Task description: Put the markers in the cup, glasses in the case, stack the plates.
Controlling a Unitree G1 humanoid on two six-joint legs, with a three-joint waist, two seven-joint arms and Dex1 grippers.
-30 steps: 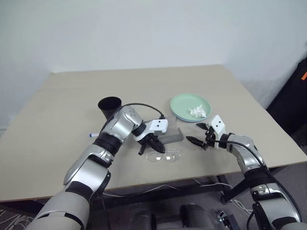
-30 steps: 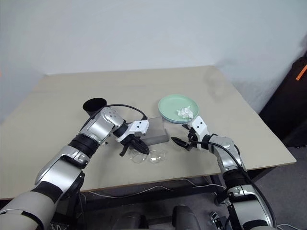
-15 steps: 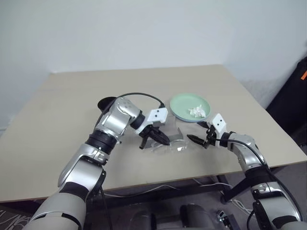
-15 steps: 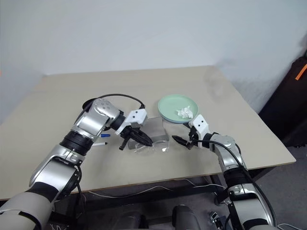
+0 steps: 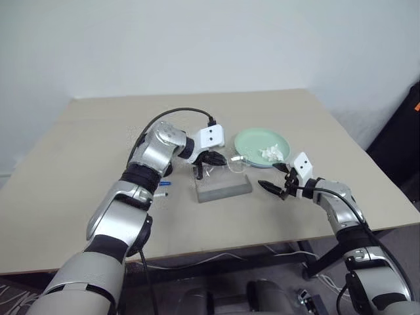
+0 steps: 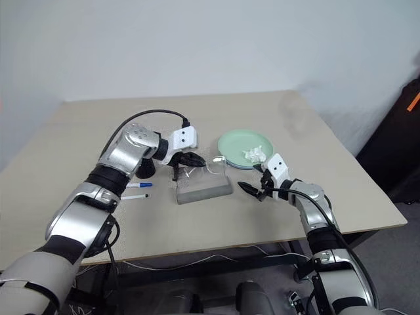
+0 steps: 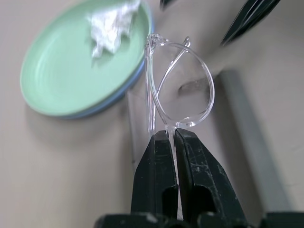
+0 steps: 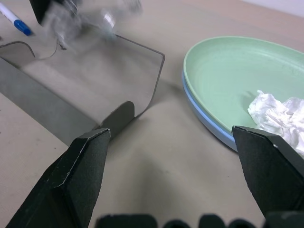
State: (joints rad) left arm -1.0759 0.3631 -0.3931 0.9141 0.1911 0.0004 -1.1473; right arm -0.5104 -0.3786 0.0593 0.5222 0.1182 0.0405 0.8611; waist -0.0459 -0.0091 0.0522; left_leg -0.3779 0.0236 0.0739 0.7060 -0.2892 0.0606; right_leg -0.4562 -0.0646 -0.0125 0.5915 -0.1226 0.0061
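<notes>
Lifted forward over the case [image 5: 223, 188], left gripper [image 5: 205, 161] pinches the glasses [image 7: 178, 90]; right gripper [image 5: 274, 188] gapes.

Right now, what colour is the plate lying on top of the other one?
Mint green; the top plate rests on a light blue plate, clearest in the right wrist view.

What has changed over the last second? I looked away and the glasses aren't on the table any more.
The left gripper, shut on the glasses, lifted them off the table's near edge and carried them up and away, over the open case. The right gripper stayed open beside the case. The plates, tissue and markers kept their places.
</notes>
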